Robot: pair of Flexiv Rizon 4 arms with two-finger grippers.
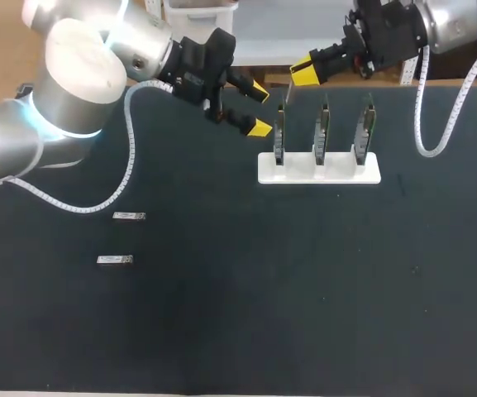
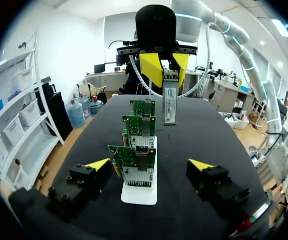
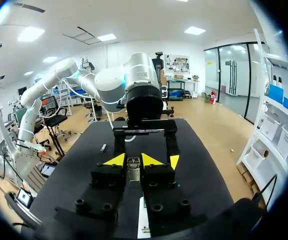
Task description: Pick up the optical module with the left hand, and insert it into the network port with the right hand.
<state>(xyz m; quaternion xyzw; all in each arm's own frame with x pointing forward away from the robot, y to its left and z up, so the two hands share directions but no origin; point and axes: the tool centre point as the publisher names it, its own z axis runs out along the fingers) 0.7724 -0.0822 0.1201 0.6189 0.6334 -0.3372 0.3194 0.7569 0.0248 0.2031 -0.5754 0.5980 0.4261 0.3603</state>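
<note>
Silver and slim, the optical module (image 2: 169,102) is pinched at one end between the yellow tips of my right gripper (image 1: 308,73), which sits at the upper middle of the head view on the arm coming in from the upper right corner. The left wrist view shows the module's long axis upright: its top end is clamped in the fingers and its free end points straight down at the table (image 1: 238,331). From above it shows only as a short narrow sliver (image 1: 288,93) just beside the top of the leftmost of three green network cards (image 1: 321,132). I cannot tell whether it touches that card. The cards stand on edge in a row in a white stand (image 1: 337,172) at the upper middle of the head view. My left gripper (image 1: 259,108) hangs just left of that row. Its fingers are spread wide and grip nothing, and from its own wrist the nearest card stands ahead of and between the two tips. Two spare modules (image 1: 129,216) lie flat at the left of the table, well apart from the stand, with their long axes running left to right.
</note>
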